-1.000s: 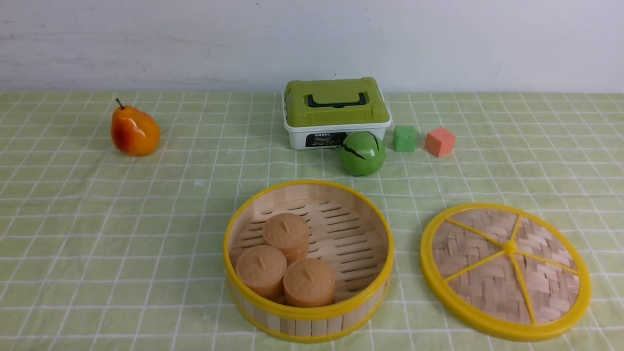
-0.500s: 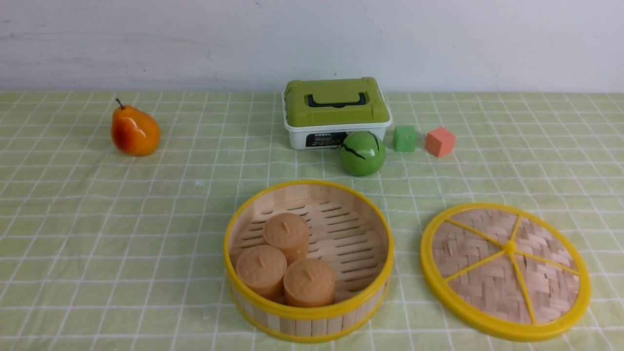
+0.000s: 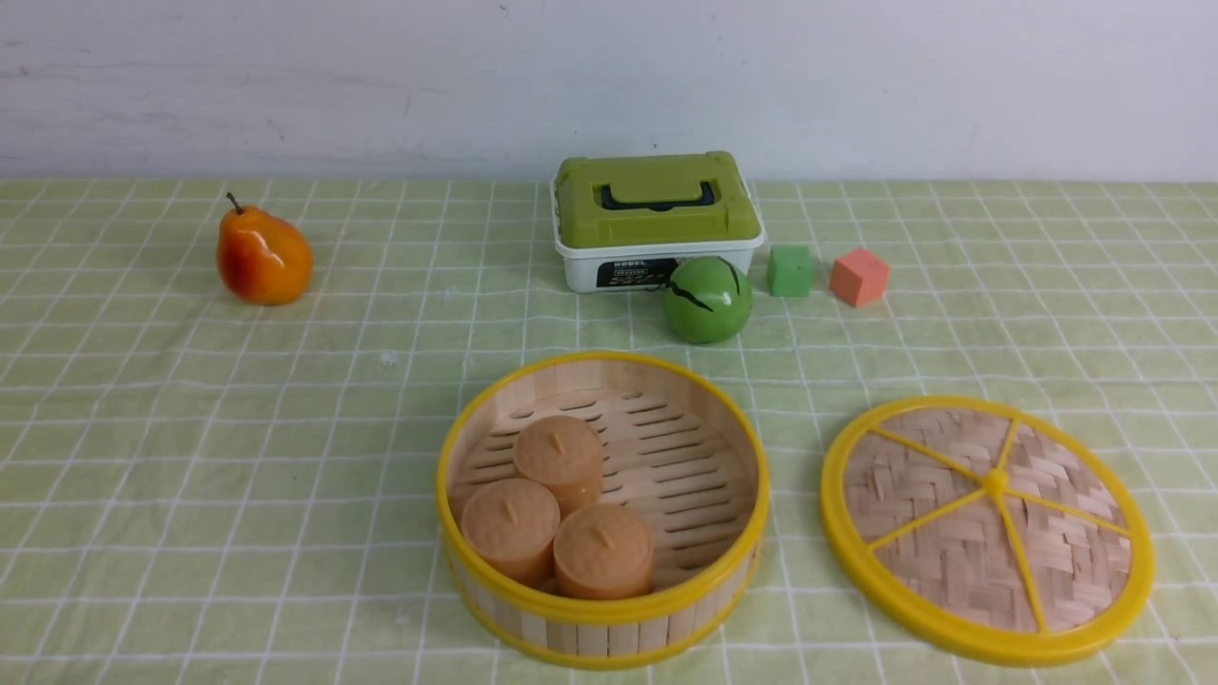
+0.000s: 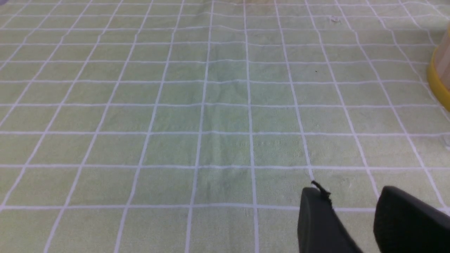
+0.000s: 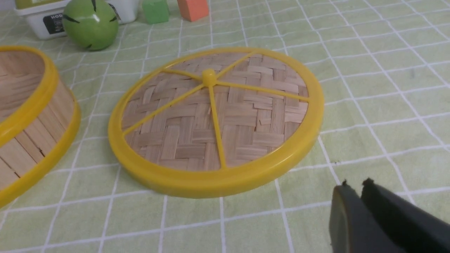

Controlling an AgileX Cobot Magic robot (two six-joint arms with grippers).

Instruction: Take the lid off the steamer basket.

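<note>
The steamer basket point(image 3: 599, 623) stands uncovered at the front middle of the green checked cloth, with three tan cylinder buns point(image 3: 561, 514) inside. The lid point(image 3: 987, 528) lies flat on the cloth to the right of it, a small gap between the two. Neither arm appears in the front view. In the right wrist view my right gripper point(image 5: 355, 185) hovers over bare cloth just short of the lid point(image 5: 214, 119), jaws almost together with nothing between them. My left gripper point(image 4: 349, 191) is open over bare cloth, the basket's edge point(image 4: 439, 77) off to one side.
At the back stand a white box with a green handled lid point(image 3: 657, 219), a green ball point(image 3: 707, 299), a green cube point(image 3: 791, 270) and an orange cube point(image 3: 858, 276). A pear point(image 3: 264, 257) sits at the back left.
</note>
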